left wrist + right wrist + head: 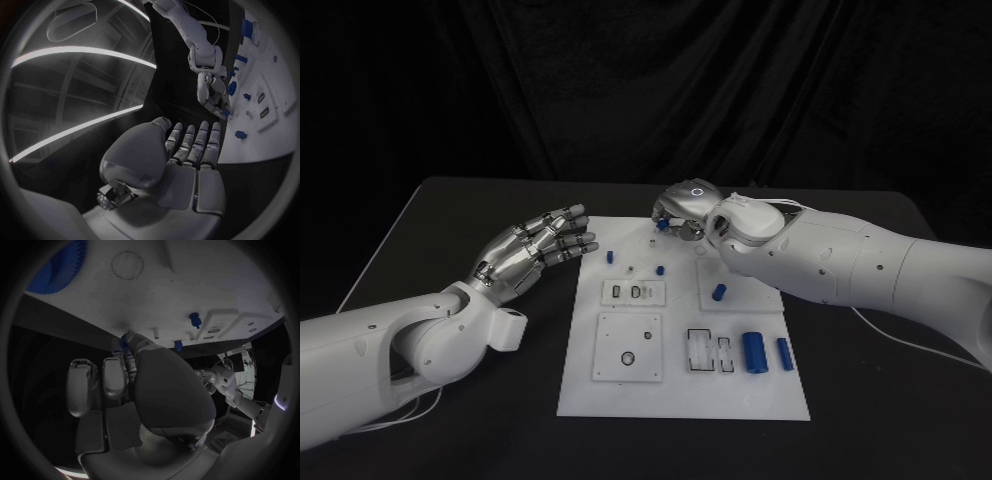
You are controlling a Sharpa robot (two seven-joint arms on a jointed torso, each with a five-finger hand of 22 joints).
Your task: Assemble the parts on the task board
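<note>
Parts: small blue pieces (753,351) lie or stand on the white board (684,398), some near its far edge.
Right hand (685,212): above the board's far edge, fingers curled around a blue piece (124,342).
Left hand (535,250): beside the board's left edge, fingers spread, holding nothing.
Table (444,230): black, under the board.

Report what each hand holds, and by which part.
Left hand: nothing, fingers spread. Right hand: fingers curled at the task board's far edge; they hold a small blue piece.
</note>
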